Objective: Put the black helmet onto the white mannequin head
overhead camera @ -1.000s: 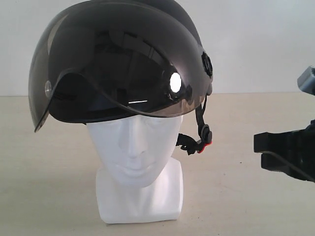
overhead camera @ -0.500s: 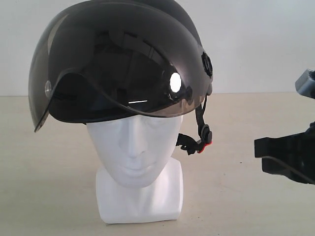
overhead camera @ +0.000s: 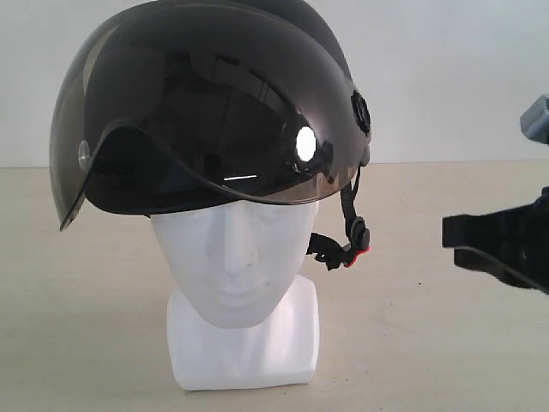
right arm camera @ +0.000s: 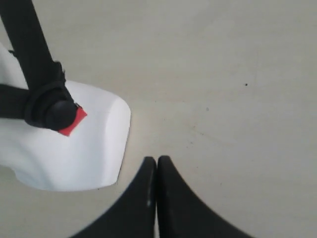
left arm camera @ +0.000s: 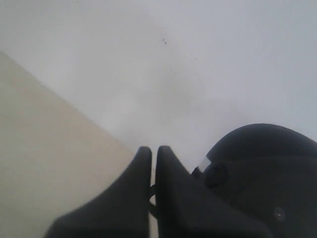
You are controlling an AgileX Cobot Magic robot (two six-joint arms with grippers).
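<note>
Jaws on your right gripper (right arm camera: 156, 161) are pressed flat together with nothing between them. In the exterior view it hangs above the table (overhead camera: 429, 352) at 3 o'clock from the head (overhead camera: 236, 257), well apart from it, with its black tip pointing towards the head. Its own camera shows the white base of the head and the strap buckle (right arm camera: 49, 106) with a red tab (right arm camera: 73, 121), near the fingertips but clear of them.

Your left gripper (left arm camera: 154, 149) has its jaws drawn in until only a thin slit shows between them, and it grips nothing. The helmet shell (left arm camera: 267, 173) shows close beside its fingers. You cannot tell from that view whether they touch.

The helmet (overhead camera: 283, 21) sits on the head and covers the crown and forehead, so the face below it is bare. Its smoky visor (overhead camera: 171, 112) juts forward over the brow, and its lowest corner is at 8 o'clock. The strap (overhead camera: 347, 215) hangs down from the helmet at 4 o'clock, beside the cheek. The head stands upright on its block base on the pale table, with a white wall (overhead camera: 446, 77) behind.
</note>
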